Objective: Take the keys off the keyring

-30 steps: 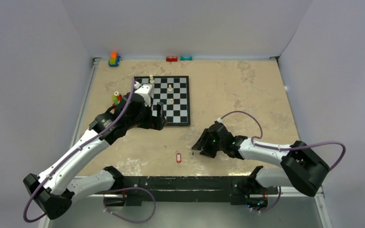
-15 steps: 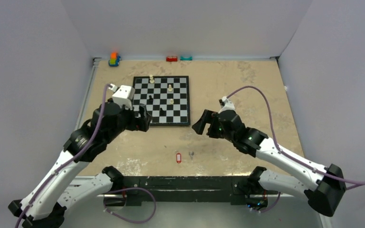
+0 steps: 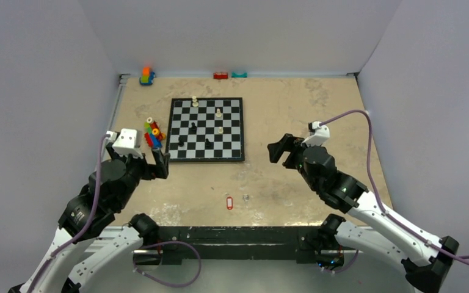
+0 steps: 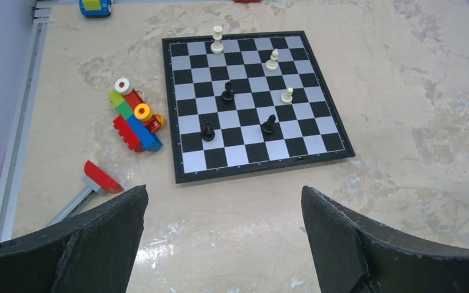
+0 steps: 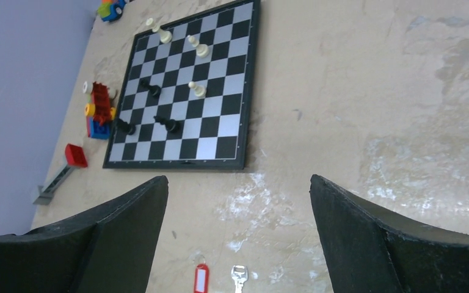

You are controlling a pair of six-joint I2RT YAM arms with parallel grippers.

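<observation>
A red key tag [image 3: 229,202] with its small ring lies on the table near the front edge, and a silver key [image 3: 245,197] lies apart just right of it. Both show at the bottom of the right wrist view: the tag [image 5: 201,279] and the key [image 5: 239,276]. My left gripper [image 3: 157,162] is open and empty, raised at the left, off the chessboard's near left corner. My right gripper [image 3: 279,148] is open and empty, raised right of the board. The left wrist view shows neither tag nor key.
A chessboard [image 3: 207,129] with several pieces lies mid-table. A toy of coloured bricks [image 3: 153,133] lies left of it. A red and grey tool [image 4: 95,182] lies near the left rail. Small toys [image 3: 146,76] and bricks [image 3: 229,75] sit at the back wall.
Both arms have moved up. The left gripper moved left, off the board. The right gripper rose away from the key and tag, which stay on the table.
</observation>
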